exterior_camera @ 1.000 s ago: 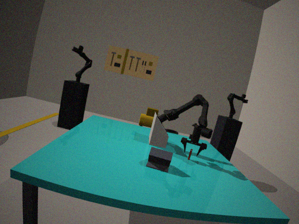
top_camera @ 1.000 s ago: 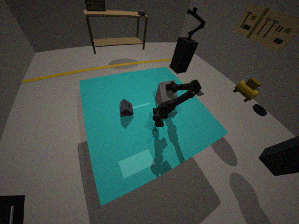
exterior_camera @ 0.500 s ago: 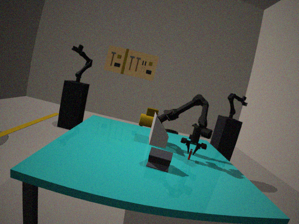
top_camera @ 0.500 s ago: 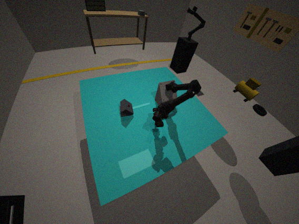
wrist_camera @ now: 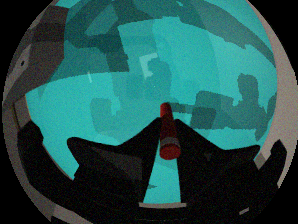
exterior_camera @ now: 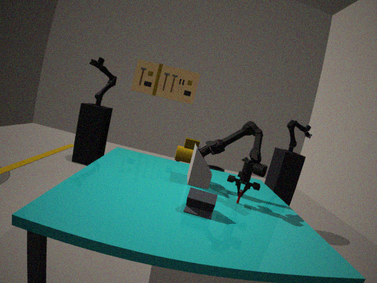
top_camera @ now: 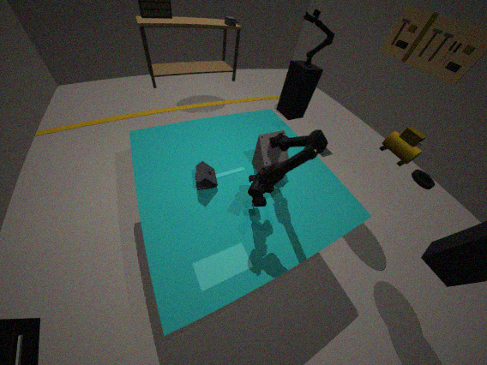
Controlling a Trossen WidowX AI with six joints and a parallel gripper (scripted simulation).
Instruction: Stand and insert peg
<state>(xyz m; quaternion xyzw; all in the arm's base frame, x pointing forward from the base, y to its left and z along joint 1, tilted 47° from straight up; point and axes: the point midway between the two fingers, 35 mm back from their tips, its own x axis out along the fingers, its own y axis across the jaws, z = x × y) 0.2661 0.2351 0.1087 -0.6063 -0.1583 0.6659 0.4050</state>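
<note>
From above, the black arm (top_camera: 296,160) reaches over the teal desk (top_camera: 180,223), its jaws (top_camera: 259,200) pointing down well apart from the grey sloped panel (top_camera: 206,176). From the side, the jaws (exterior_camera: 239,198) pinch a red peg (exterior_camera: 239,197) standing upright on the desk (exterior_camera: 116,199), beside the panel (exterior_camera: 200,203). At the wrist, the peg (wrist_camera: 168,132) sits clamped between the dark fingers.
</note>
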